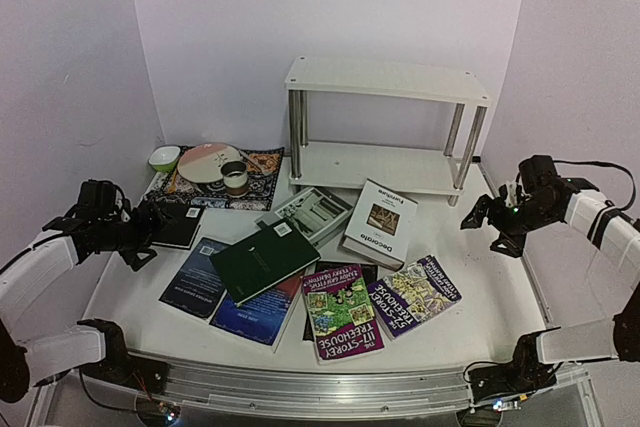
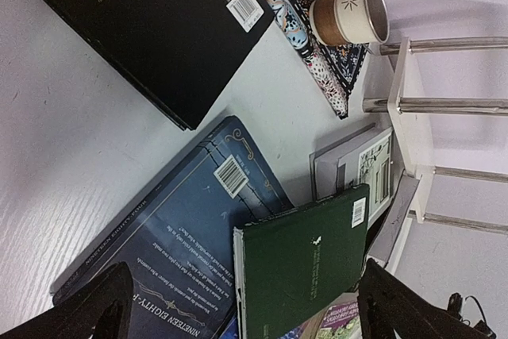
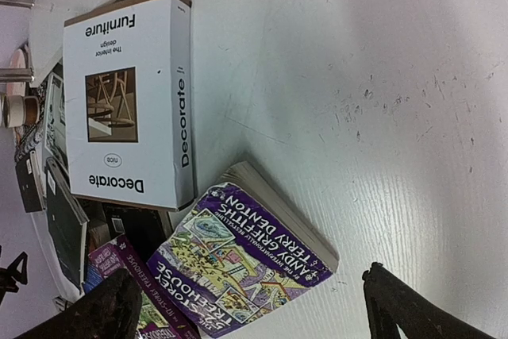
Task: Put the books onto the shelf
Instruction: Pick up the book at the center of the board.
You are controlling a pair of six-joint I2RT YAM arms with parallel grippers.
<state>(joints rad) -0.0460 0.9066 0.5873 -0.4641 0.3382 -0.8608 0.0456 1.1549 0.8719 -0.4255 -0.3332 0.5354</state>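
the books lie flat in a loose heap at the middle of the table, in front of the shelf, which stands at the back; no book is on either board yet. the right gripper hangs at the right edge, clear of the heap, its jaws spread wide with nothing between them and touching nothing. nearest to it are the right purple paperback and the thick white book. both lie to its left in the top view, the paperback toward the near edge, the white book toward the shelf. in the right wrist view the paperback sits ahead of the fingers, its long axis slanted across the line between them, so i judge the wrist would have to turn before a pinch across its narrow side. the white book's long axis runs from the shelf toward the near edge, one end just in front of the lower board. the left gripper is likewise released and empty, beside the black book at the left edge; the green book lies atop the blue one, to its right. the right arm is nearer the shelf-side books, the left nearer the black, blue and green.
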